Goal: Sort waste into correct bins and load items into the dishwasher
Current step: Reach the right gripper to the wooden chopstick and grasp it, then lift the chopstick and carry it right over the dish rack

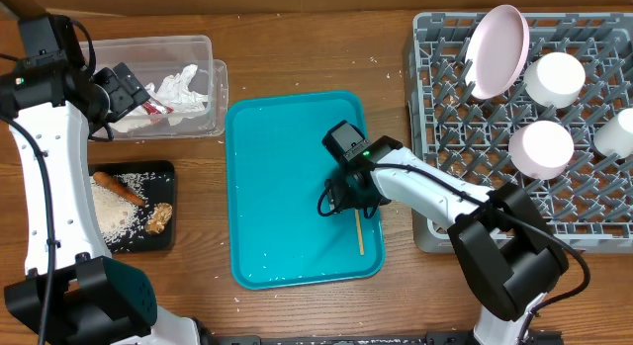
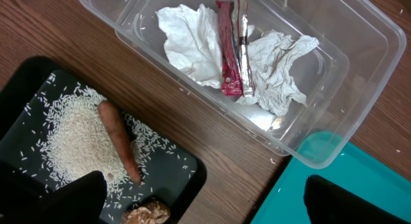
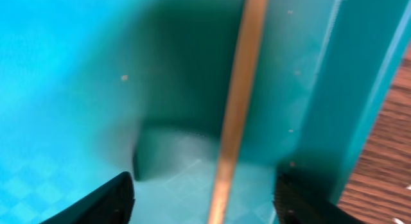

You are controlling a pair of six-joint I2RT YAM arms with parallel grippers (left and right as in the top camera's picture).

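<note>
On the teal tray (image 1: 267,187), near its right rim, lies the wooden chopstick (image 1: 360,231). My right gripper (image 3: 205,201) is low over it, jaws apart, one finger either side of the stick, not clamped. My left gripper (image 2: 205,205) hangs wide open and empty above the clear tub (image 2: 359,70). Tub holds the crumpled napkin (image 2: 189,47) and the red wrapper (image 2: 230,57). Black tray holds rice (image 2: 70,137), the carrot (image 2: 119,140) on top, and the brown lump (image 2: 146,214) beside. Grey dish rack (image 1: 445,108) at right holds a pink plate (image 1: 499,48) standing on edge and white cups (image 1: 554,78).
</note>
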